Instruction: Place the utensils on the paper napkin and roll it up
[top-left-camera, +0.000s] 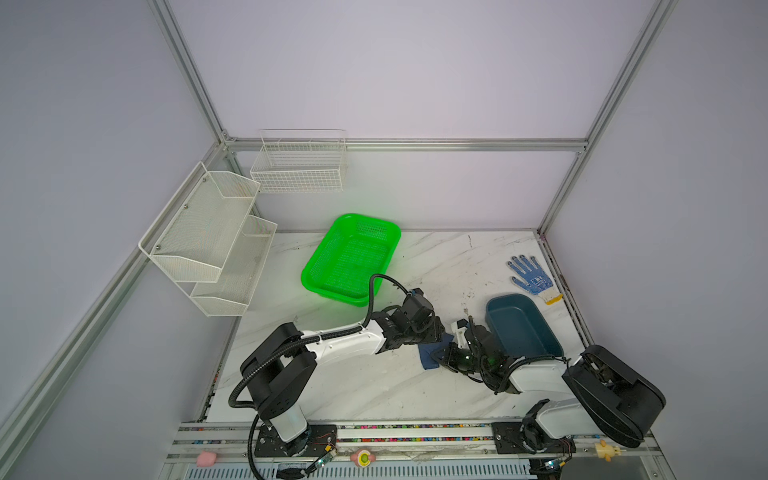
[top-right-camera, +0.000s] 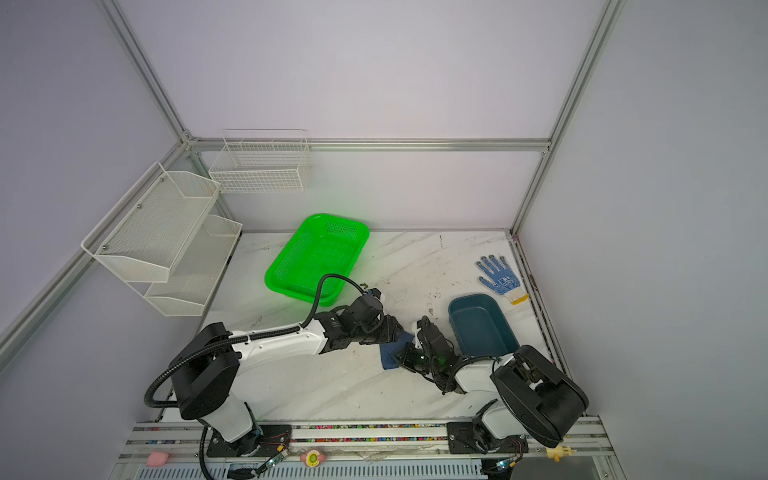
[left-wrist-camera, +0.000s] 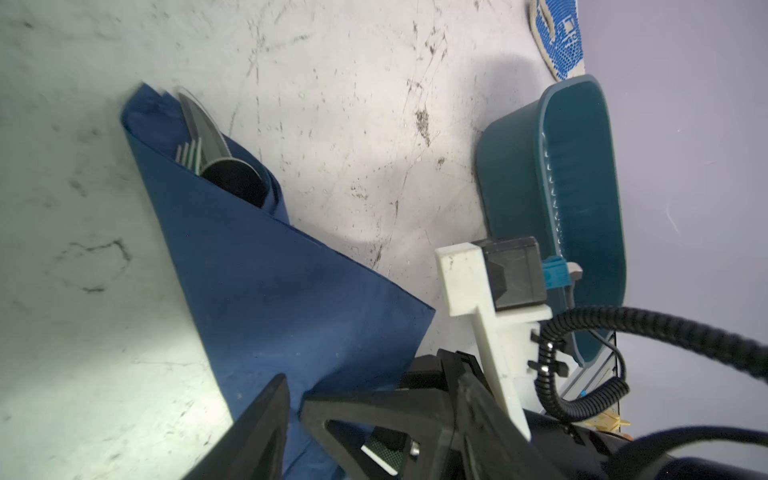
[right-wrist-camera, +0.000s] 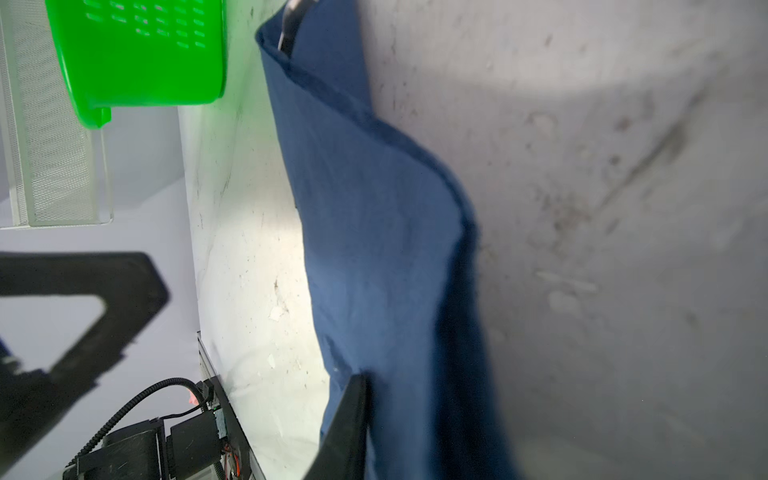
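Note:
The navy paper napkin (left-wrist-camera: 266, 282) lies folded over the utensils (left-wrist-camera: 203, 141). A knife blade, fork tines and a spoon bowl poke out of its far end. In both top views only a small part of the napkin (top-left-camera: 429, 358) (top-right-camera: 390, 358) shows between the two wrists. My left gripper (left-wrist-camera: 295, 399) is open, its fingers hovering above the napkin. My right gripper (right-wrist-camera: 407, 399) is shut on the napkin's (right-wrist-camera: 374, 232) raised edge. One finger (right-wrist-camera: 345, 428) presses against it and the other is hidden behind the fold.
A green basket (top-left-camera: 351, 257) stands behind the left arm. A dark teal tray (top-left-camera: 521, 328) sits just right of the right wrist. A blue-dotted glove (top-left-camera: 532, 278) lies at the right edge. White mesh shelves (top-left-camera: 208, 237) and a wire basket (top-left-camera: 299, 166) hang on the walls.

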